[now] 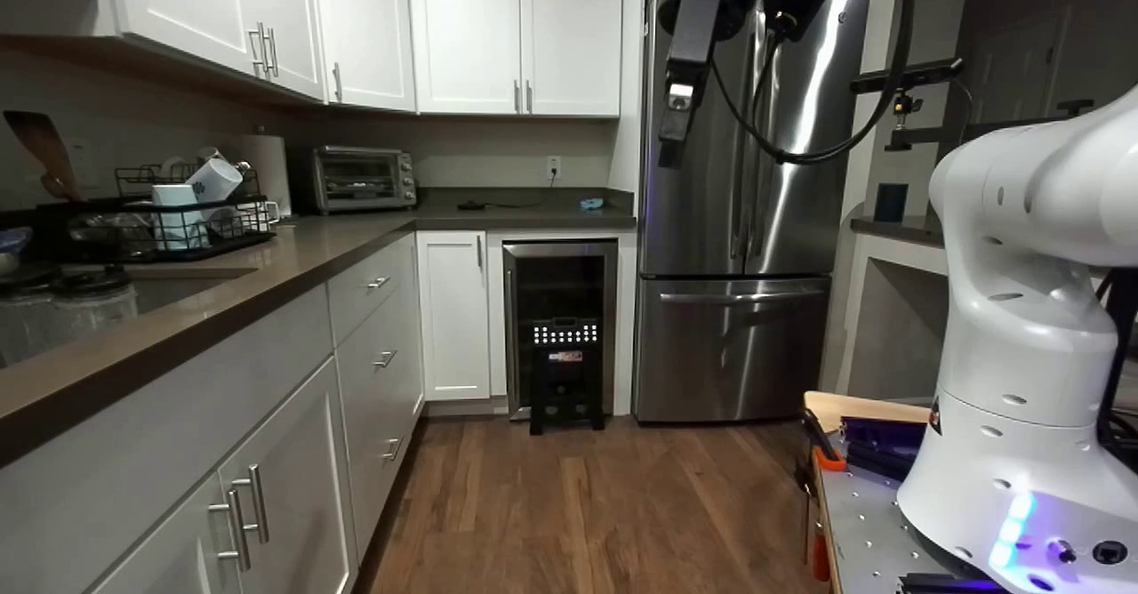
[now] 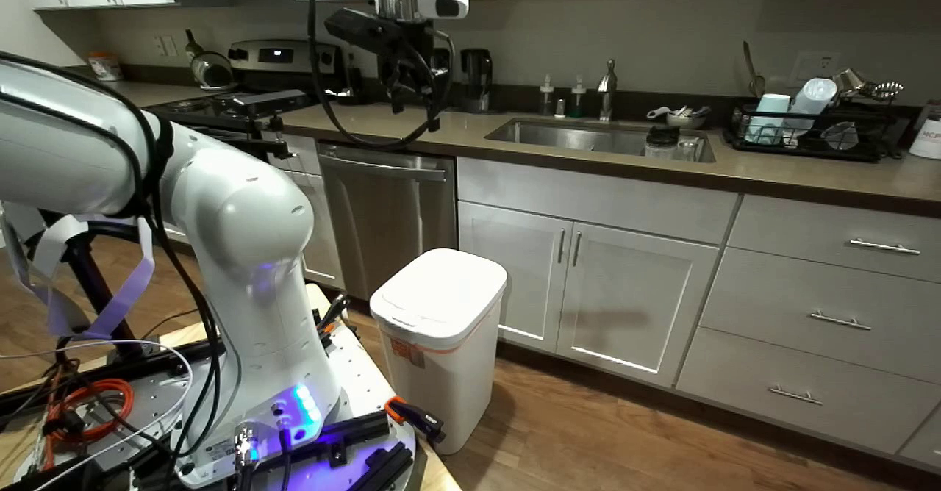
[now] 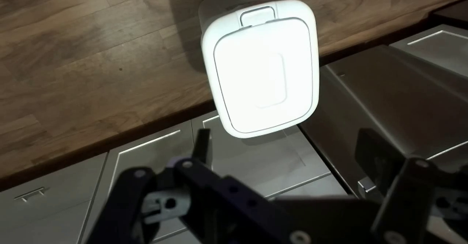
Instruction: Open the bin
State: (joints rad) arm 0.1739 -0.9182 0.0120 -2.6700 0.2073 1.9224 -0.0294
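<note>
1. Bin (image 2: pixel 445 388) seen upright on the floor (image 2: pixel 581 432), lid (image 2: pixel 441 292) down. In an exterior view it is placed near 3 o'clock from the arm's base (image 2: pixel 257 359), in front of the dishwasher (image 2: pixel 386 215) and cupboard (image 2: pixel 636 300); gap behind can't be told.
2. Gripper (image 3: pixel 284 141): fingers (image 3: pixel 373 156) spread wide apart, nothing held. In the wrist view, bin seen between 11 and 12 o'clock from it, well apart.
3. Step judged: approach to lid, opening not yet begun.
4. Tab (image 3: pixel 257 16) seen at the lid's 12 o'clock edge, wrist view; should be taken as target. Push latch suspected; press or pry can't be confirmed.
5. Fingers best brought together first, so the tab is pressed by one firm tip.
6. Gripper should be carried over the tab, centred, then lowered straight. By a sideways shove the bin could be slid or tipped; probably light.
7. Hinge presumed at 6 o'clock; that swing should be left free, retreat planned towards 12. If only a crack is gained, a fingertip could be slipped under and raised.
8. Lid's middle washed out by glare; tab outline should be used for aiming.
</note>
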